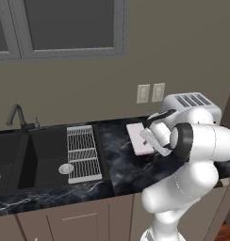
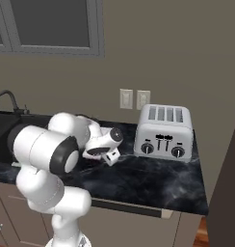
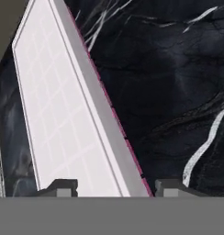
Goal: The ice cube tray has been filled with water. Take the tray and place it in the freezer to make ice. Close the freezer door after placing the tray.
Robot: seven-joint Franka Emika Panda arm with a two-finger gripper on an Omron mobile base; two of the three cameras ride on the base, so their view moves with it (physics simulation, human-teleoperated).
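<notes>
The ice cube tray (image 1: 137, 138) lies flat on the dark marble counter (image 1: 119, 164), between the sink and the toaster. In the hand view the ice cube tray (image 3: 63, 105) is pale pinkish-white with faint cells and a pink lower edge, running up and left. My gripper (image 3: 116, 187) hovers low over the tray's near end, open, with one fingertip (image 3: 62, 186) over the tray's surface and the other beyond its pink edge over the counter. In the left base view my gripper (image 1: 146, 139) points down at the tray. The freezer and its door are out of view.
A silver toaster (image 2: 163, 131) stands right of the tray against the wall. A white wire-grid rack (image 1: 82, 153) lies over the sink's right edge, with the black sink (image 1: 36, 155) and faucet (image 1: 17, 116) to the left. Wall outlets (image 1: 150, 92) sit above the counter.
</notes>
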